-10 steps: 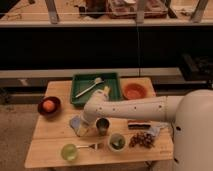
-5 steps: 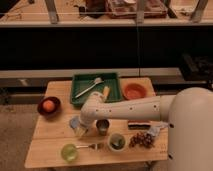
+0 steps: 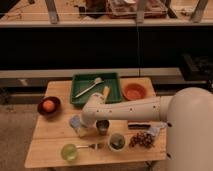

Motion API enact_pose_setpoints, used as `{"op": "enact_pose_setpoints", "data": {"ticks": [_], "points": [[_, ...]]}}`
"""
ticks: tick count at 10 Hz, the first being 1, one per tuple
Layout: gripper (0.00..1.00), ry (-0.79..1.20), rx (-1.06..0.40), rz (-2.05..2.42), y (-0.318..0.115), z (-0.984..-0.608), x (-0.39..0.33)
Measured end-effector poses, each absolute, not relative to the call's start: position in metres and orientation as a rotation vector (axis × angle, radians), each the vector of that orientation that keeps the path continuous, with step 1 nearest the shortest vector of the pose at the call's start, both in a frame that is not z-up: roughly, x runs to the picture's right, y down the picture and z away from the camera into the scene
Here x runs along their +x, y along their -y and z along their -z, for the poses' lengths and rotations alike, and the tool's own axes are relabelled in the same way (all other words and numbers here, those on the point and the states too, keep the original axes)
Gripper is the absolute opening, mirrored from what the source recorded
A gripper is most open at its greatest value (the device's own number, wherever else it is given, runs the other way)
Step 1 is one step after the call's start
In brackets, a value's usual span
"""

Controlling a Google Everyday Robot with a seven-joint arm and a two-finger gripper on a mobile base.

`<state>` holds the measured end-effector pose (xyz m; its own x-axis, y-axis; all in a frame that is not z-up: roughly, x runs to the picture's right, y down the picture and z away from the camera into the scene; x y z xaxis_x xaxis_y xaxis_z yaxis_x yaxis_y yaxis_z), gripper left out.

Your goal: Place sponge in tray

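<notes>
I see the white arm (image 3: 131, 107) reaching left across the wooden worktop (image 3: 52, 132). Its smooth rounded shell hides most of the gripper (image 3: 83, 125), which sits low at the arm's end, just left of the round metal cup (image 3: 102, 126). I cannot tell whether the gripper is clenched or released.

The sponge (image 3: 74, 121), 1 small flat blue-grey pad, lies on the worktop right beside the gripper, and I cannot make out whether they touch.

The tray (image 3: 114, 82), dark green and rectangular with raised sides, stands behind, apart from the sponge. It holds 1 pale long-handled utensil (image 3: 90, 87) and 1 yellow piece (image 3: 105, 93).

The robot's bulky body (image 3: 192, 135) is cut off at the right edge.
</notes>
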<state>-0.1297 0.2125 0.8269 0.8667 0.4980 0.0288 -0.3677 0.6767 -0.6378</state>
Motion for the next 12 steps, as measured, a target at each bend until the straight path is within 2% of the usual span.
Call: {"op": "enact_pose_setpoints", "data": {"ticks": [2,4,10,12], "points": [[0.10,0.216,-0.669,-0.497,-0.207,-0.822,-0.128],[0.00,0.224,-0.649,-0.462,-0.194,-0.809,-0.127],[0.00,0.242,-0.506,-0.257,-0.108,-0.730,-0.138],[0.00,0.248,-0.478,-0.205,-0.079,-0.723,-0.134]]}}
